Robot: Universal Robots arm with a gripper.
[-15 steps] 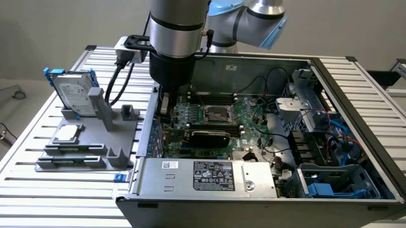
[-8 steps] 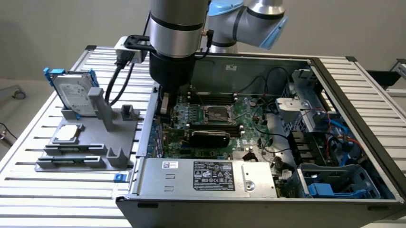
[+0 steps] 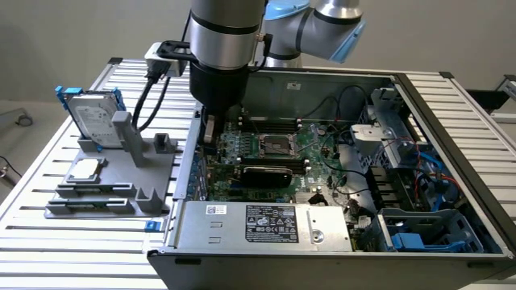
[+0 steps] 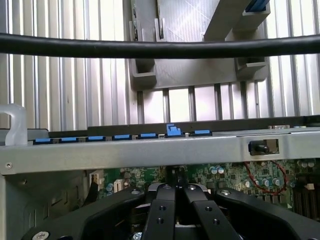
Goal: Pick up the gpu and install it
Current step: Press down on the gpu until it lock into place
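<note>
— Where's the black gripper?

— High inside the open grey metal computer case, at the wall on the exterior view's left, over the green motherboard. It is shut and holds nothing.

— And the gpu?

— On the motherboard, near the gripper but apart. Its black rounded cover shows, long axis running across the exterior view.

— Any writing?

— A black-and-white label on the silver power supply box, too small to read.
</note>
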